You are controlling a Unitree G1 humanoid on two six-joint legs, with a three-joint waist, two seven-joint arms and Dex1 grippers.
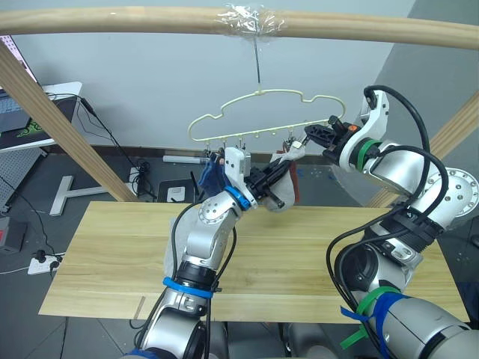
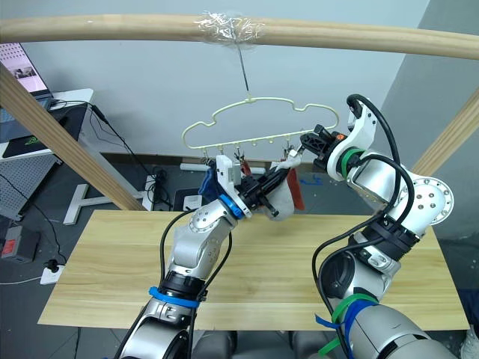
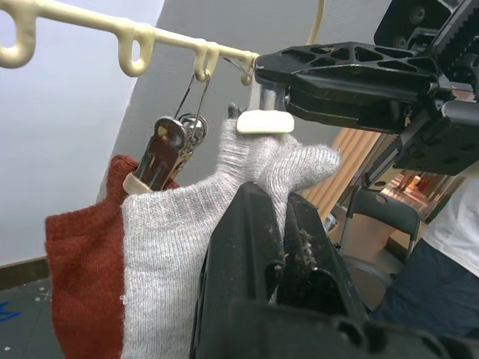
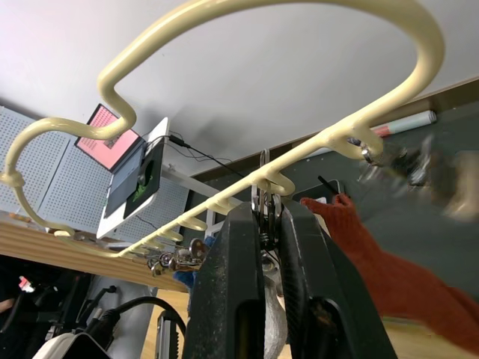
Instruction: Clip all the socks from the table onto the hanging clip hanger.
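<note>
A: Left wrist view, status please. What do I have in the left gripper [image 3: 281, 224]?

B: Its two black fingers are closed together on the light grey sock [image 3: 187, 254], pinching the fabric near its upper edge. The sock's top is raised right up to a metal clip [image 3: 262, 120] under the bar of the clip hanger [image 1: 266, 112].

A: And the right gripper [image 4: 267, 224]?

B: I read it from the right wrist view: the fingers are squeezed onto that same clip, one on each side of it, directly below its loop on the hanger bar. The grey sock sits just beneath the fingertips.

A: Neighbouring items?

B: A rust red sock [image 3: 78, 284] hangs from the adjacent clip [image 3: 161, 153], touching the grey sock's side. A blue sock [image 1: 210, 176] hangs further along the bar, toward my left. The hanger's hook goes up to a taped wooden pole [image 1: 150, 19].

A: Table [image 1: 112, 254]?

B: Pale planks, below and well apart from both grippers.
</note>
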